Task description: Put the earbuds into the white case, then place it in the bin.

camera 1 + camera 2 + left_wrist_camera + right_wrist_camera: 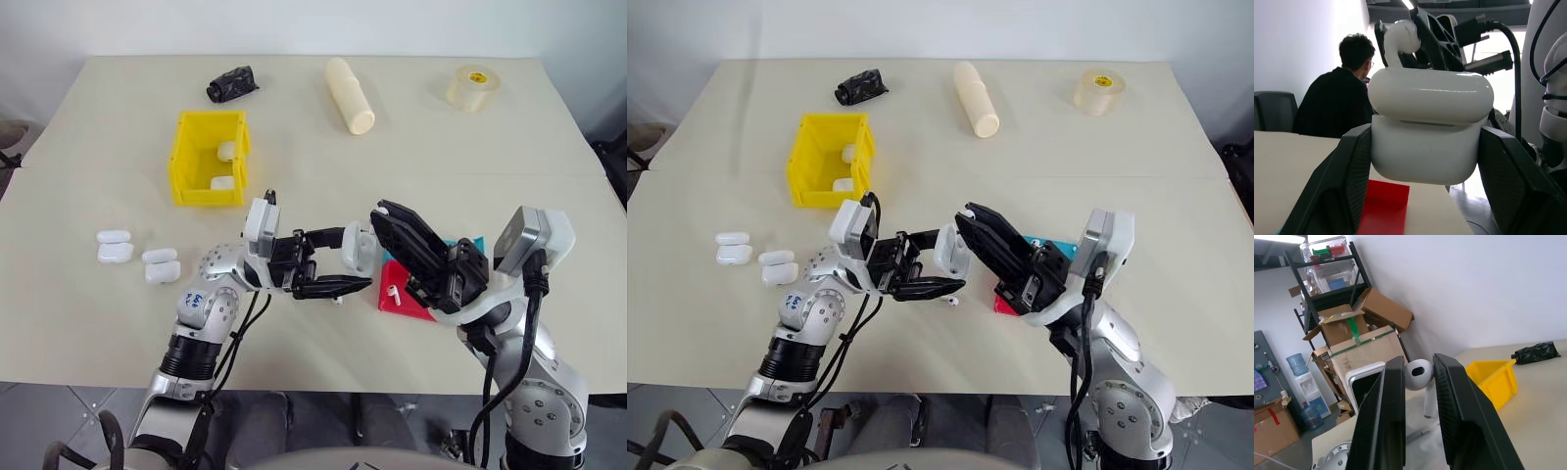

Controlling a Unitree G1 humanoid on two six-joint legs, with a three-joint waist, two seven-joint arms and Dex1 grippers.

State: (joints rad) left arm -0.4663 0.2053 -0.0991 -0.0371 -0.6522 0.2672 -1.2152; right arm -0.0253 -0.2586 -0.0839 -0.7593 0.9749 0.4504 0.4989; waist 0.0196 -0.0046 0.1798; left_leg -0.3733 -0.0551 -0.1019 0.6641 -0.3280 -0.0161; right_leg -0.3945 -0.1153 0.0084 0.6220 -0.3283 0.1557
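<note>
White case in left claw | red tray half-hidden

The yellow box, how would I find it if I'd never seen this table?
Look at the big beige table, on its far left part. The bright yellow open-top plastic bin sits there with small glossy white cases inside. It is the only tall-walled container, unlike the flat red tray near the robot's arms.

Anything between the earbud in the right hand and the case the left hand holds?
Nothing visible. The right hand pinches an earbud just above the white case clamped in the left hand; the case's lid is open.
</note>
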